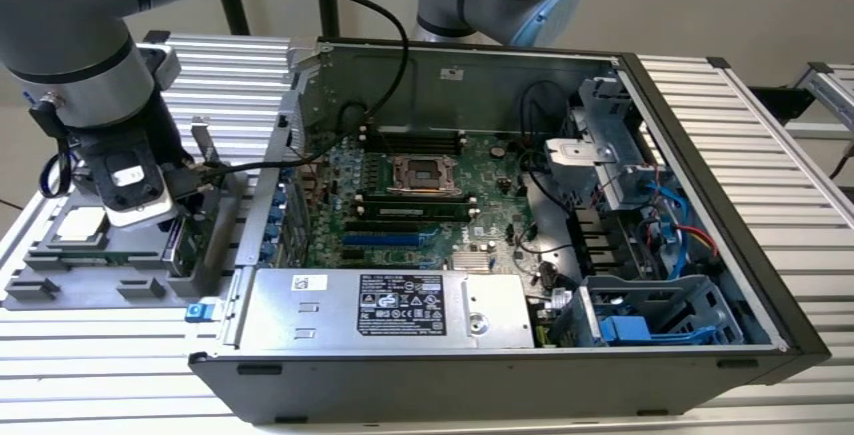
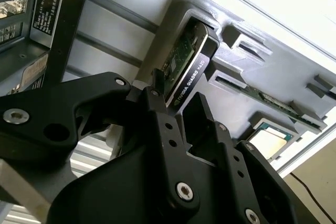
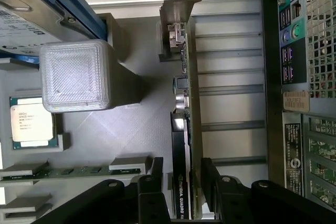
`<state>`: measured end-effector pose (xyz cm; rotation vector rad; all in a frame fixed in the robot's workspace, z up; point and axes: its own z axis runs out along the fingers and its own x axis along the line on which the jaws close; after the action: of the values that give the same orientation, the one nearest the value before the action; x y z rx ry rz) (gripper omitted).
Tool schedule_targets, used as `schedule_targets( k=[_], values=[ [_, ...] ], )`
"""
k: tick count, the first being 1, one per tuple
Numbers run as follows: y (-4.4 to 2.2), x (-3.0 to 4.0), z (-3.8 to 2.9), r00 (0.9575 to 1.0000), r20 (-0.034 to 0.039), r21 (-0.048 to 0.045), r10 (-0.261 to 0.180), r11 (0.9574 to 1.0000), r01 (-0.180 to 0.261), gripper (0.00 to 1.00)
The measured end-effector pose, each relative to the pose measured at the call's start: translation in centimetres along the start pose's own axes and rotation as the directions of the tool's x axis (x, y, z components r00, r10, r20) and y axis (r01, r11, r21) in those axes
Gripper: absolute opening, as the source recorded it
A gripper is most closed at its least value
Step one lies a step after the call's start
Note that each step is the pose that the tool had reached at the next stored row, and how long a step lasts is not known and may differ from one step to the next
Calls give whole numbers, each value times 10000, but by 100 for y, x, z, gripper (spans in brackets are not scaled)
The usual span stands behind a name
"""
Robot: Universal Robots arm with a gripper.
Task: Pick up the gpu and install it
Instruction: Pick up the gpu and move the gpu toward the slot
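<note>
Two gripper (image 3: 182,165) fingers (image 3: 209,174) flank the partly hidden gpu (image 3: 181,140).

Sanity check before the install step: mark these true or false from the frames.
1. The gpu stands on edge in the grey fixture outside the case. True.
2. The gpu is seated in the motherboard. False: it sits in the fixture, and no card stands in the board's slots.
3. The gripper is down at the gpu, open, one finger on each side of the card. True.
4. The CPU chip's pocket in the fixture is empty. False: the CPU chip lies in it.
5. The case is open, with the motherboard exposed. True.
</note>
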<state>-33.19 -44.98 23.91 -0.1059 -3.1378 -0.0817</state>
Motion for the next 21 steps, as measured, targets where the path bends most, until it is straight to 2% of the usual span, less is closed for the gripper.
schedule_targets(
  k=[1, 2, 21],
  values=[
    [0, 0, 0, 10000, 0, 0, 0, 10000, 0, 100],
    [0, 0, 0, 10000, 0, 0, 0, 10000, 0, 0],
    [0, 0, 4, 10000, 0, 0, 0, 10000, 0, 0]
  ],
)
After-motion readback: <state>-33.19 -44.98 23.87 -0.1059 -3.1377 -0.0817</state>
